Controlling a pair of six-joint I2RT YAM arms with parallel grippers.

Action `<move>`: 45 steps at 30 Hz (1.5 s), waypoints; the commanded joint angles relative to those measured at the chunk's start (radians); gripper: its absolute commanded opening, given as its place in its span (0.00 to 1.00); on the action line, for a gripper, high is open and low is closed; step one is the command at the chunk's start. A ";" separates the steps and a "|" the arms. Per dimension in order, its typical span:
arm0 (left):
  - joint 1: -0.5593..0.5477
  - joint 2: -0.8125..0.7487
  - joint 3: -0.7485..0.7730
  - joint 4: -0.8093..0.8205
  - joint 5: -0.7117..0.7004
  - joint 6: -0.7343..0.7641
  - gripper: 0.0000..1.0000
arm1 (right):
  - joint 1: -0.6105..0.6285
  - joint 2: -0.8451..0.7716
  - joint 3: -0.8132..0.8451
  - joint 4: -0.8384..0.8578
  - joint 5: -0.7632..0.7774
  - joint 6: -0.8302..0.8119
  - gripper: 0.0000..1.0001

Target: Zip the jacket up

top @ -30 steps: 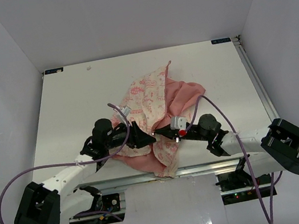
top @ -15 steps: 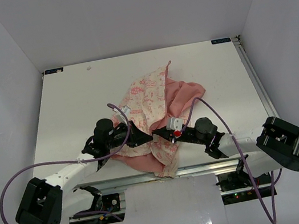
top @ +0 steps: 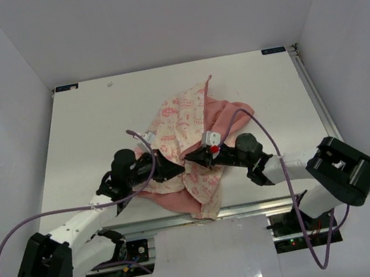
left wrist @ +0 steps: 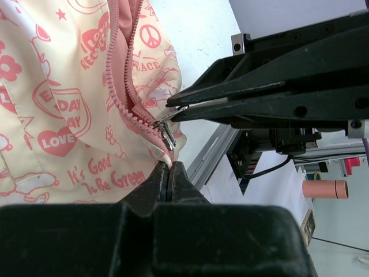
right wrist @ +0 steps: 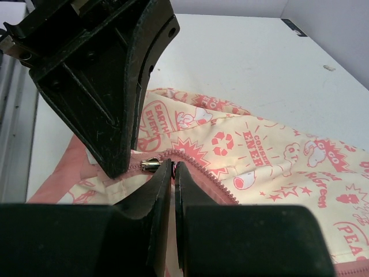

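Observation:
The jacket [top: 191,112] lies crumpled on the white table [top: 90,126], cream print side up, with salmon lining showing at the right and near edges. My left gripper [top: 182,171] is shut on the jacket's bottom edge just below the zipper slider [left wrist: 166,136]; in the left wrist view its tips [left wrist: 169,168] pinch the hem. My right gripper [top: 190,158] reaches in from the right and is shut on the slider's pull tab; in the right wrist view its tips [right wrist: 173,164] sit right beside the metal slider [right wrist: 149,164]. The pink zipper teeth [right wrist: 230,187] run away from it.
The jacket's lower end hangs over the table's near edge, where an aluminium rail [top: 268,203] runs. The two grippers almost touch at the slider. White walls close in the table on three sides. A pink cylinder [left wrist: 324,188] lies beyond the table.
My left gripper has closed on the jacket's bottom edge. My right gripper has shifted a little left and farther from the near edge with the pull tab in it.

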 commanded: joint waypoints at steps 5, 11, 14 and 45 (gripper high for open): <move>-0.011 -0.099 -0.065 -0.172 0.154 0.025 0.00 | -0.109 0.018 0.045 -0.045 0.054 0.055 0.08; -0.011 -0.056 -0.077 -0.115 0.254 0.003 0.00 | -0.108 -0.010 0.013 -0.024 -0.033 0.038 0.08; -0.011 -0.022 -0.072 -0.084 0.327 -0.011 0.00 | -0.110 -0.012 0.015 0.020 -0.099 -0.032 0.08; -0.011 -0.196 0.012 -0.420 0.101 0.029 0.00 | -0.448 0.327 0.405 -0.081 -0.032 0.168 0.08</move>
